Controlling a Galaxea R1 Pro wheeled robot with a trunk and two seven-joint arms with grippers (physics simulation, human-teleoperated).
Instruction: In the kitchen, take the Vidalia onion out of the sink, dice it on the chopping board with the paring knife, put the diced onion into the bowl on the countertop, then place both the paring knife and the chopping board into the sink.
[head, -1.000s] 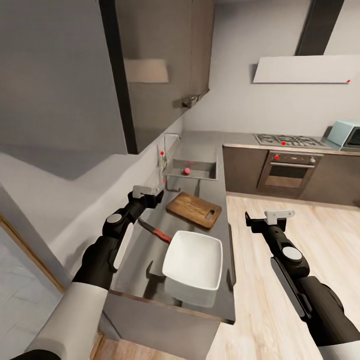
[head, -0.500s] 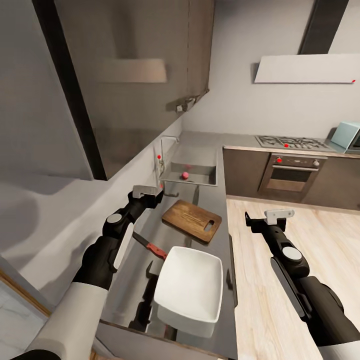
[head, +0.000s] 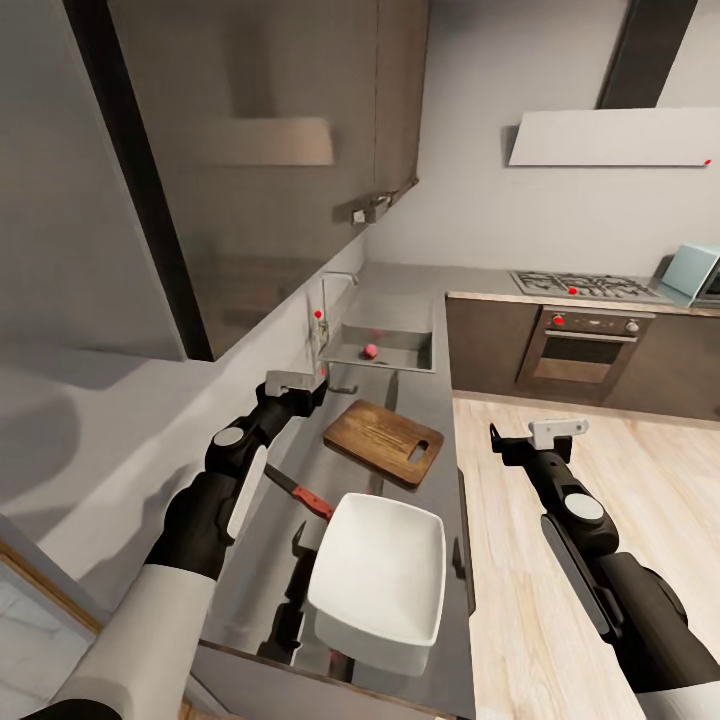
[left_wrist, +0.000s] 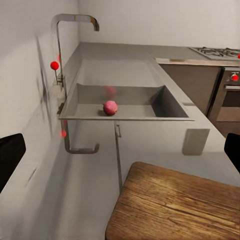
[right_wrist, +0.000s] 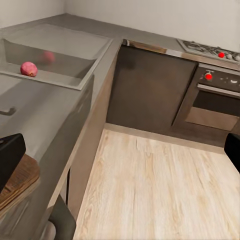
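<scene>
The pinkish Vidalia onion lies in the steel sink, below the curved faucet. Nearer on the grey countertop lies the brown chopping board. Beyond it toward me come the paring knife and the white bowl. My left gripper hovers open over the countertop between board and wall, aimed at the sink. My right gripper is open and empty, held over the floor beside the counter.
Dark wall cabinets hang above the counter at the left. A hob and oven stand at the far right, under a hood. Light wooden floor runs along the counter's right side.
Over the first half second the whole picture shifted, so the camera moved and the counter's things now sit lower. Since then nothing changed; both arms hold their pose.
</scene>
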